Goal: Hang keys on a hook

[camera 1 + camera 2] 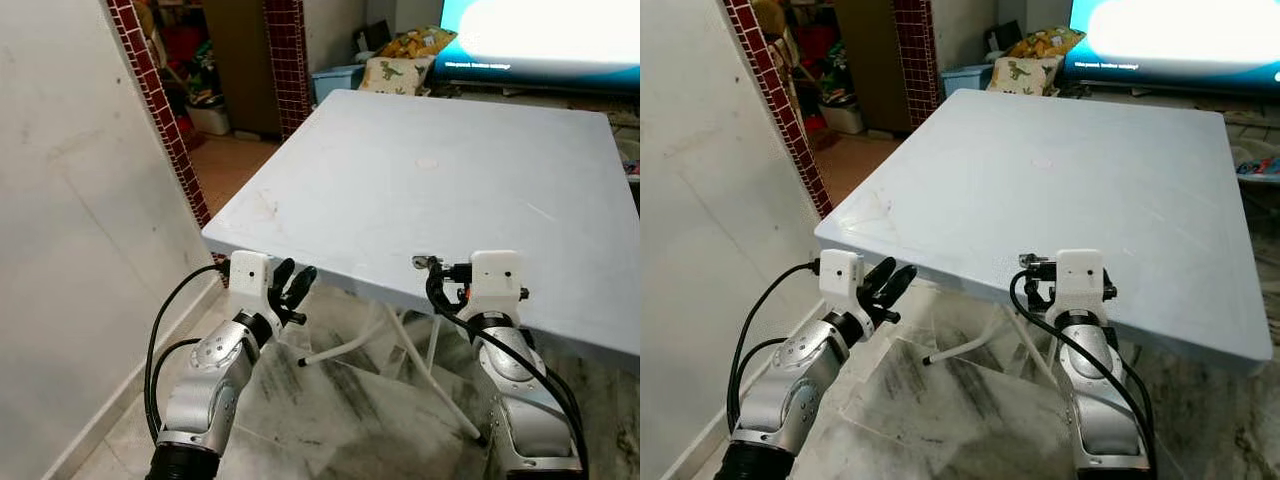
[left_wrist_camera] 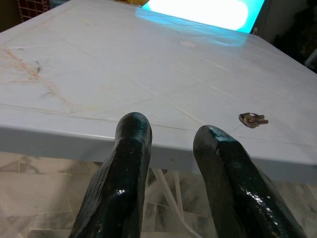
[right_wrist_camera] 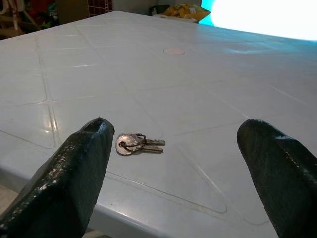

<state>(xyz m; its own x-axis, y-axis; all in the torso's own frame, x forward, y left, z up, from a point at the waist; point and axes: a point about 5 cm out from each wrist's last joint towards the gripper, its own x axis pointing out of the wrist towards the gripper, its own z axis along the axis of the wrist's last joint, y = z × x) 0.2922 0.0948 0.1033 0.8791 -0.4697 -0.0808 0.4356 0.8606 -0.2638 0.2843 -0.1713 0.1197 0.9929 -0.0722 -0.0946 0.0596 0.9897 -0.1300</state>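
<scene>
Right gripper [image 3: 173, 163]: black fingers [image 3: 69, 178] spread wide apart and holding nothing, level with the near edge of the table; the keys lie just beyond, in line with the gap between the fingers.
Left gripper [image 1: 293, 285]: fingers [image 2: 124, 168] a little apart, nothing between them, held a little above and in front of the table's near-left edge.
Wall [image 1: 70, 230]: pale plaster, left of the table, trimmed along its edge with a strip of small dark-red tiles [image 1: 160, 110].
Table [image 1: 440, 190]: large white plastic top with moulded panel lines and a small round boss at its centre; faint brownish scuffs near the near-left corner; white folding legs [image 1: 400, 350] beneath.
Floor [image 1: 340, 410]: grey-veined marble under and before the table.
Screen [image 1: 545, 35]: bright, glowing cyan-white, beyond the table's far edge.
Cushions [image 1: 400, 62]: one pale with dinosaur print and one yellow patterned, beyond the table's far-left corner, beside a light-blue bin [image 1: 338, 80].
Doorway [image 1: 200, 70]: behind the table to the left, showing cluttered, colourful goods.
Keys [image 3: 136, 143]: two small metal keys on a ring, flat on the table close to its near edge, touching neither gripper.
</scene>
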